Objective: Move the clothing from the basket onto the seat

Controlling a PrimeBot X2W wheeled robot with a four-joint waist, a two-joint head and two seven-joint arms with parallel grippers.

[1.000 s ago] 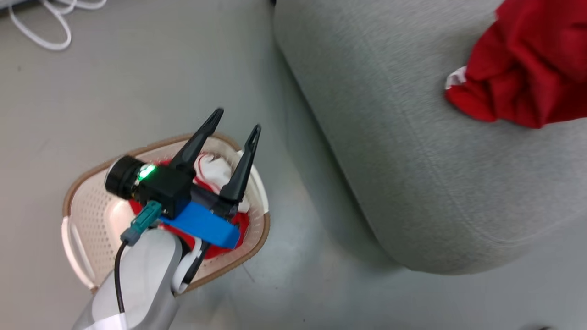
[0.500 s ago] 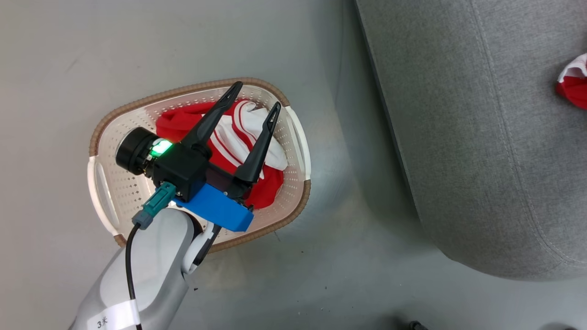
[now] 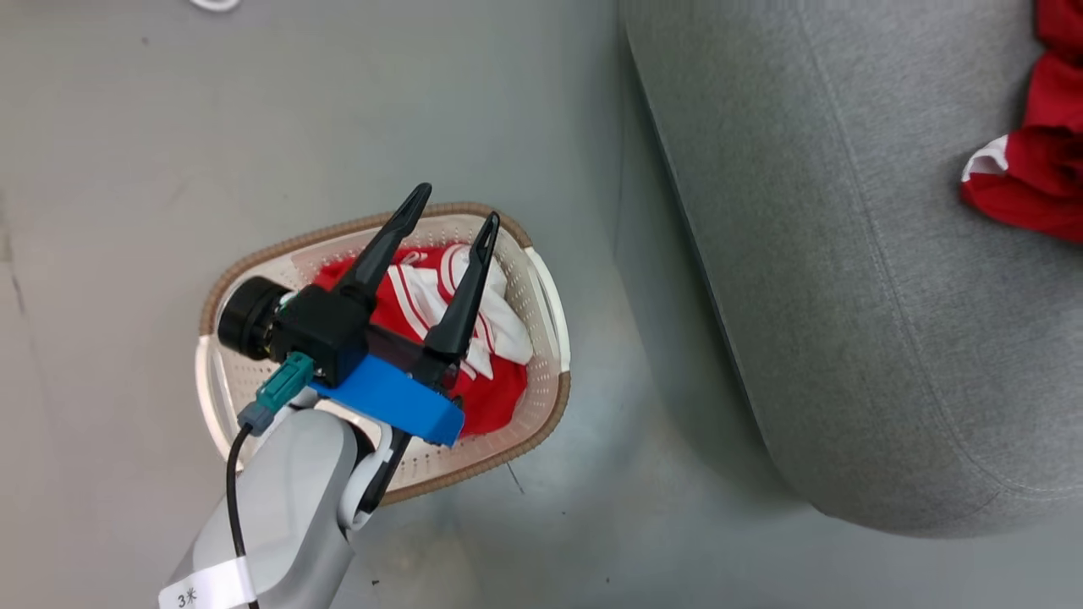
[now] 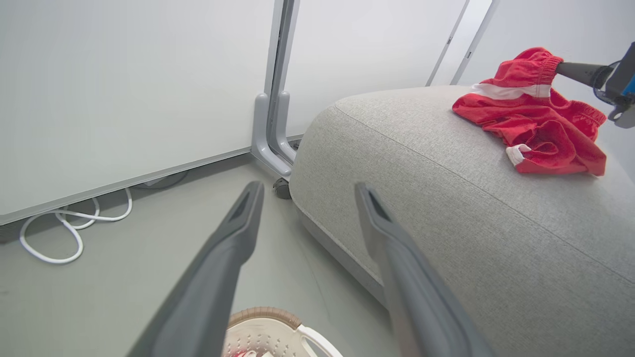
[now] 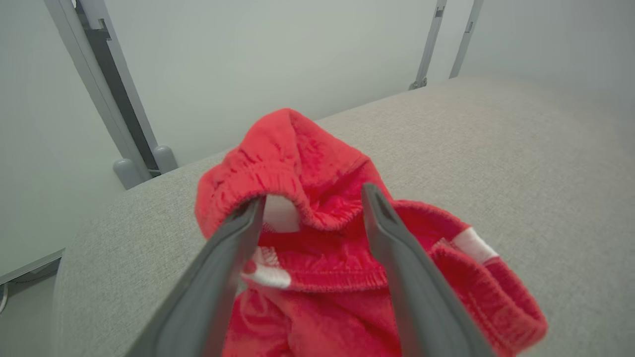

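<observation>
Now my right end effector point(image 5: 313, 194) has sprung wide: one red garment point(image 5: 317, 277) on the seat point(image 5: 496, 148), second garment point(image 3: 495, 404) left in the basket point(image 3: 550, 321).

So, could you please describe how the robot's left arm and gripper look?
The left gripper has two long tapered black fingers on a black body with a blue plate. A teal connector feeds a black cable along the grey forearm, which carries a white label.

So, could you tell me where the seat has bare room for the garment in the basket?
The seat is bare from its rounded edge beside the basket to the red garment lying there. It is crowded around that garment, where the right gripper stands open.
</observation>
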